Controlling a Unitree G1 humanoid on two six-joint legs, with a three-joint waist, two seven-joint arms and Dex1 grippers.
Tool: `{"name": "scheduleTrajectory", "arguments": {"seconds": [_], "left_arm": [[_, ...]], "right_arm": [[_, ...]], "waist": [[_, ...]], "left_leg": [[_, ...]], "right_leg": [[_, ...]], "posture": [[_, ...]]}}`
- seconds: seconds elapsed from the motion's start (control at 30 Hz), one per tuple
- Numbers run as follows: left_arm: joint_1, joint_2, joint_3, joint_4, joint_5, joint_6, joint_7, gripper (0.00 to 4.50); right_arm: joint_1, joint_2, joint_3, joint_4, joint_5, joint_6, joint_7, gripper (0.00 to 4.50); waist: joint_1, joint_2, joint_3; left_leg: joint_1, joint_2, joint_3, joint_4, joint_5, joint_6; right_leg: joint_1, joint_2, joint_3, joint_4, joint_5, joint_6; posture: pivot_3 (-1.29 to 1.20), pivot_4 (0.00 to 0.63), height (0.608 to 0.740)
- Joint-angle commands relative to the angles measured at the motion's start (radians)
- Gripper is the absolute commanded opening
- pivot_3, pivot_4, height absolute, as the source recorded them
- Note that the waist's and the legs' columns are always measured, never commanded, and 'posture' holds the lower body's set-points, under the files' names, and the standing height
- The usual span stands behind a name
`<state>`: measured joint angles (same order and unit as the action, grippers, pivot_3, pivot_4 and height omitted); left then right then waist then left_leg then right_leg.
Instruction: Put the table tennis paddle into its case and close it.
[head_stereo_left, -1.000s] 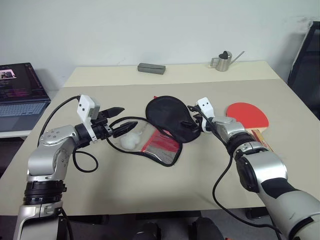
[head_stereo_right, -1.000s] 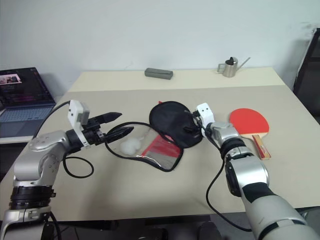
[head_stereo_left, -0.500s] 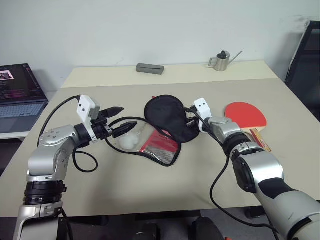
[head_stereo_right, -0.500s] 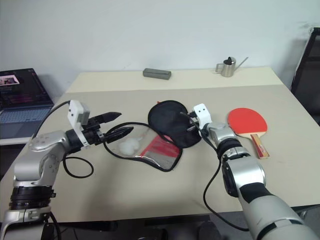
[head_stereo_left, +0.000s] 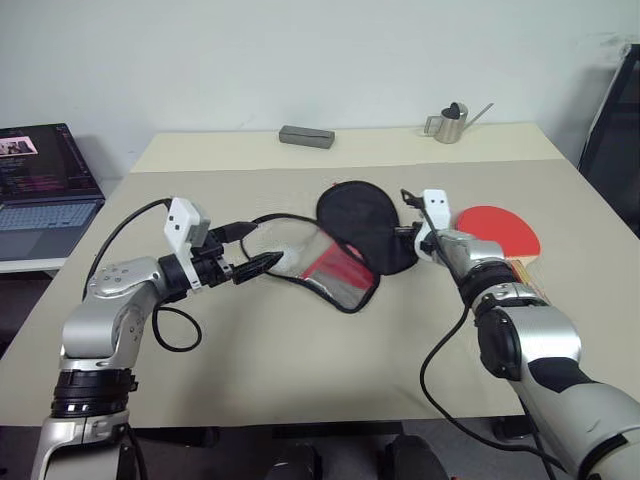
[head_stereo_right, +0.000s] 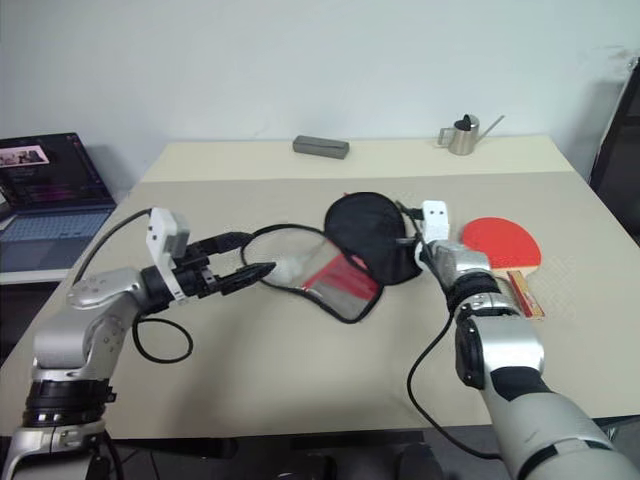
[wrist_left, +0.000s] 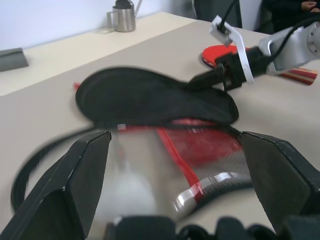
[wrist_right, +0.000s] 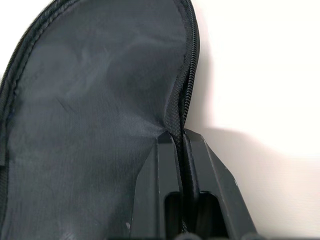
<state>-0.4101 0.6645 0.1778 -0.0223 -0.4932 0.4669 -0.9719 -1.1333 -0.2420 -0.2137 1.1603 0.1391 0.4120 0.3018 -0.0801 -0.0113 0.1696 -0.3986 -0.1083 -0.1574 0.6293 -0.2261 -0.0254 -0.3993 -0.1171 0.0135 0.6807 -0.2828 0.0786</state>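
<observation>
- Toward the right edge of the table (head_stereo_left: 300, 400), the paddle (head_stereo_left: 498, 224) lies flat with its red face up, its handle pointing back toward the near right side of the table.
- The case (head_stereo_left: 345, 245) lies open near the middle of the table; its black flap stands raised on the paddle side, and its red, mesh-lined half lies flat toward the left gripper.
- The right gripper (wrist_right: 181, 137) has its fingers pressed together on the zipped edge of the black flap, as the right wrist view shows; it is pinching the case, not the paddle.
- The left gripper (head_stereo_left: 255, 250) stands spread wide and level, its tips just beside the left end of the case near the white table tennis balls; it grips nothing.
- Judgement: the paddle lies just beyond the right gripper, toward the right edge, and well apart from the left gripper. The right arm is clearly the nearer one.
- Judgement: the paddle's long axis runs roughly front to back, so its round head would need turning to face the opening of the case.
- Risk, as judged: letting go of the flap to fetch the paddle may let the case fall shut.
</observation>
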Motion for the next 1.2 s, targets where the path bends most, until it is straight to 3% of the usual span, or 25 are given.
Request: {"name": "scheduleTrajectory", "arguments": {"seconds": [0.03,0.23,0.5,0.7,1.0,1.2], "left_arm": [[-0.018,0.001,-0.004,-0.033,-0.020,0.000,-0.006,4.50],[-0.032,-0.007,-0.027,-0.027,-0.021,-0.004,-0.013,4.50],[-0.038,-0.018,-0.048,-0.034,-0.027,-0.004,-0.021,4.50],[-0.038,-0.020,-0.053,-0.035,-0.025,-0.004,-0.027,4.50],[-0.023,-0.016,-0.054,-0.046,-0.023,-0.005,-0.028,4.50],[-0.019,-0.018,-0.059,-0.052,-0.021,-0.004,-0.026,4.50]], "right_arm": [[0.029,-0.032,-0.024,-0.145,0.027,0.068,-0.042,0.04],[0.192,-0.007,-0.051,-0.553,0.086,0.309,-0.146,0.04],[0.401,0.175,-0.079,-1.050,0.159,0.604,-0.328,0.04],[0.444,0.220,-0.075,-1.119,0.154,0.635,-0.370,0.04],[0.440,0.158,-0.062,-1.043,0.133,0.572,-0.352,0.04],[0.437,0.154,-0.063,-1.047,0.130,0.566,-0.349,1.68]], "waist": [[-0.001,0.000,0.000],[-0.003,0.000,0.000],[-0.003,0.000,0.000],[-0.001,0.000,0.000],[-0.002,0.000,0.000],[-0.001,0.000,0.000]], "left_leg": [[0.000,0.000,0.000,0.000,0.000,0.000],[-0.001,0.001,0.002,0.000,0.000,0.000],[-0.002,0.002,0.004,0.000,-0.001,0.002],[-0.002,0.002,0.003,0.000,-0.002,0.003],[-0.002,0.002,0.004,0.000,-0.002,0.003],[-0.002,0.002,0.004,0.000,-0.002,0.003]], "right_leg": [[0.000,0.000,0.000,0.000,0.000,0.000],[-0.003,0.000,0.002,0.001,0.000,0.000],[-0.005,0.001,0.003,0.002,0.000,0.000],[-0.005,0.001,0.003,0.002,0.000,0.000],[-0.005,0.001,0.003,0.002,0.000,0.000],[-0.005,0.002,0.003,0.002,0.000,0.000]], "posture": [[0.00,0.150,0.740],[0.00,0.150,0.740],[0.00,0.150,0.740],[0.00,0.150,0.740],[0.00,0.150,0.740],[0.00,0.150,0.740]]}}
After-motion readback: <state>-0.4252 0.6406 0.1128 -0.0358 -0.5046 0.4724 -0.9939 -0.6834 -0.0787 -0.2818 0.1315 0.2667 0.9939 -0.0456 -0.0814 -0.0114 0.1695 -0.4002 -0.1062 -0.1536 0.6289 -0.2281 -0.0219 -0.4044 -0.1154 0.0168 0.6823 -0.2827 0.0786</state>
